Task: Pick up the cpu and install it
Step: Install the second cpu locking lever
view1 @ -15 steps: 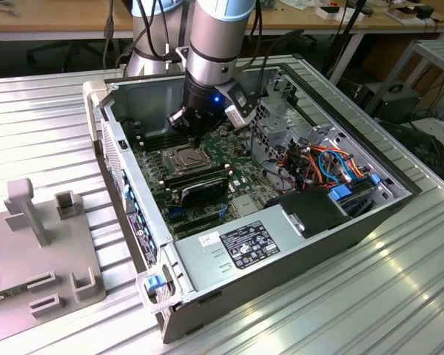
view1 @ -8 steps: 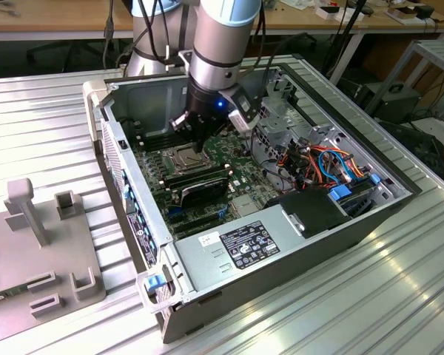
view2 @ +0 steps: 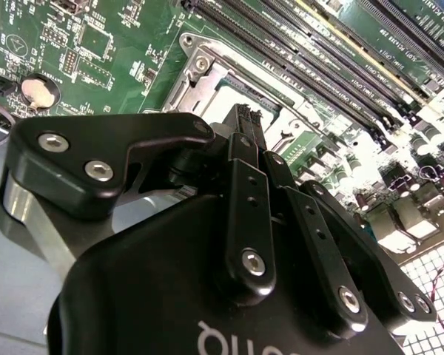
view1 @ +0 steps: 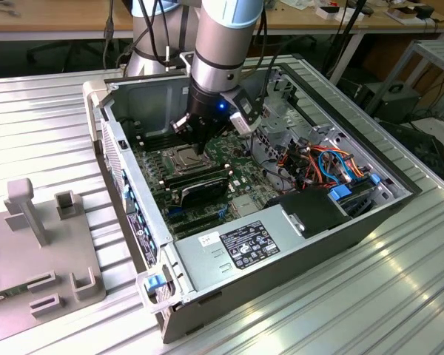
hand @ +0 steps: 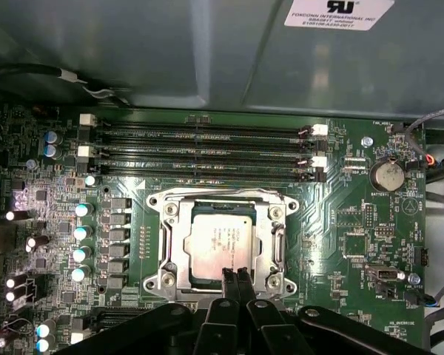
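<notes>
Over the socket [hand: 220, 244] on the green board [hand: 355, 222]: gripper [hand: 237, 275] with fingers pressed together, empty, tips at the edge of the cpu [hand: 218, 248] seated flat inside the frame, apparently already installed.

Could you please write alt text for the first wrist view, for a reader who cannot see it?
The cpu, grey and square, lies in the metal-framed socket of a green motherboard, with the gripper fingertips close together at its near edge. Black memory slots run beyond the socket.

Cpu [hand: 220, 247] edge nearest gripper [hand: 235, 275] sits hidden behind fingertips in first wrist view. In second wrist view, gripper body covers most of socket [view2: 207, 74]; cpu barely shows.
</notes>
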`<state>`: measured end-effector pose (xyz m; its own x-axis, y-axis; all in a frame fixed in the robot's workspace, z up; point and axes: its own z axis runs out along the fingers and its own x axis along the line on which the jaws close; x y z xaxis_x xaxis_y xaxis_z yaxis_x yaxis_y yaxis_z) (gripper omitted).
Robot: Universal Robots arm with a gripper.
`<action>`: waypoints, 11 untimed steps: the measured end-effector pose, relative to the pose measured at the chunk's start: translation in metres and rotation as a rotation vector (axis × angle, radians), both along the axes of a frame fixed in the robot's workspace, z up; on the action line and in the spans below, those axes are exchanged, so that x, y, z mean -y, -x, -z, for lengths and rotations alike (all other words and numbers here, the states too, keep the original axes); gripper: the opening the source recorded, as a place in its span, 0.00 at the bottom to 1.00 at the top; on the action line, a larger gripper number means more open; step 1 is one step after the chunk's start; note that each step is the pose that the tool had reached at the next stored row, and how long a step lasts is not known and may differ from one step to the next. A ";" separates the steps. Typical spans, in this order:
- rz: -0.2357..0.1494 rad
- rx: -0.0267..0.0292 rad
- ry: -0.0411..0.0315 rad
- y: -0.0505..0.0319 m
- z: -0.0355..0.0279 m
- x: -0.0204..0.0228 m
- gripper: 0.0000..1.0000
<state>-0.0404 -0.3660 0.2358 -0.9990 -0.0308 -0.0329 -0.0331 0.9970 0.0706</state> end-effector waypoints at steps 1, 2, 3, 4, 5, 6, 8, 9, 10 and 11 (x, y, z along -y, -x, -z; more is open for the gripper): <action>0.000 0.0000 0.0000 0.0000 0.0000 0.0000 0.11; 0.000 0.0000 0.0000 0.0000 0.0000 0.0005 0.11; 0.000 0.0000 0.0000 0.0000 0.0000 0.0017 0.11; 0.000 0.0000 0.0000 0.0000 0.0000 0.0026 0.11; 0.000 0.0000 0.0000 0.0000 0.0000 0.0033 0.11; 0.000 0.0000 0.0000 0.0000 0.0000 0.0048 0.11; 0.000 0.0000 0.0000 0.0000 0.0000 0.0069 0.11; 0.000 0.0000 0.0000 0.0000 0.0000 0.0078 0.11; 0.000 0.0000 0.0000 0.0000 0.0000 0.0088 0.11; 0.000 0.0000 0.0000 0.0000 0.0000 0.0108 0.11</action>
